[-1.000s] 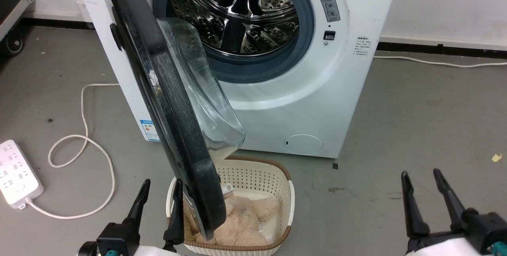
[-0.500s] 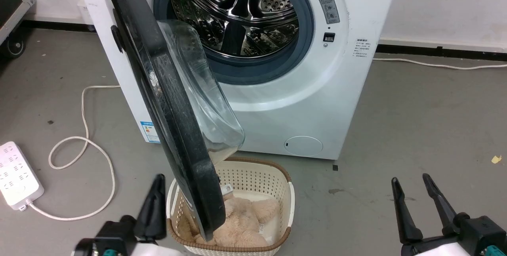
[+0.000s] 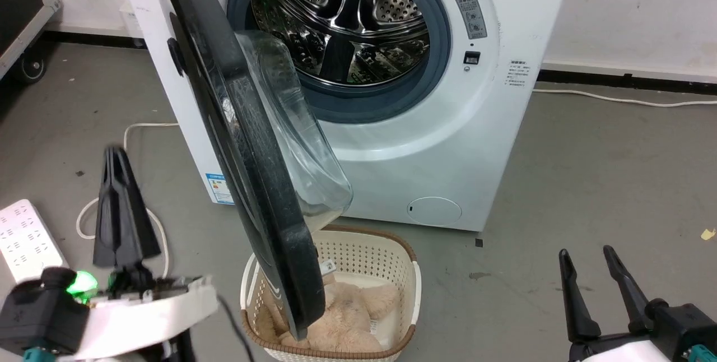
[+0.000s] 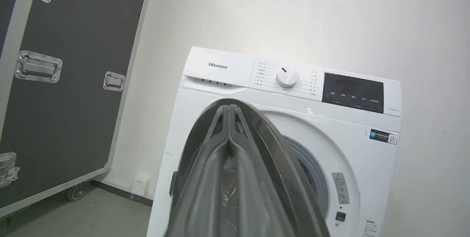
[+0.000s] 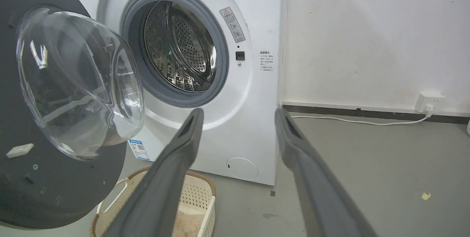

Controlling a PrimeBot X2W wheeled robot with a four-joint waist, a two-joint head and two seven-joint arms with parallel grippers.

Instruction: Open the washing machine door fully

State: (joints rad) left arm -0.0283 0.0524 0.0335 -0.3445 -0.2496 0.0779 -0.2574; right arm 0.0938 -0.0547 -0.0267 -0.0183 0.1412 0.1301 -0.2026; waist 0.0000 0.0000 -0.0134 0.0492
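Two claws flank a white washing machine [image 3: 448, 143] that stands on a grey floor. Far out at eight o'clock in the head view lies a white power strip [image 3: 22, 233], with a pale cable [image 3: 140, 126] looping toward the machine. Beside the strip, toward three o'clock, the left claw [image 3: 113, 153] points to twelve. Its two dark fingers [image 4: 205, 178] are pressed together on nothing, and the left wrist view shows them meeting at the tips, with a black flight case [image 4: 66, 83] at nine o'clock. This claw is apart from the door's outer face.

The washing machine door [image 3: 252, 182] is swung out from the machine's nine o'clock side, nearly edge-on to the head camera. Its black rim runs from eleven o'clock down to six, and its clear glass bowl [image 3: 297, 143] bulges toward three. Below its lower edge, at six o'clock, a cream perforated basket [image 3: 413, 278] holds a beige plush toy [image 3: 347, 317]. At one o'clock from the door, the steel drum [image 3: 341, 31] lies open inside its grey rubber ring. A small round white flap [image 3: 434, 210] sits low on the front panel.

At four o'clock the right claw [image 3: 585, 251] hovers over the floor, fingers spread and holding nothing.
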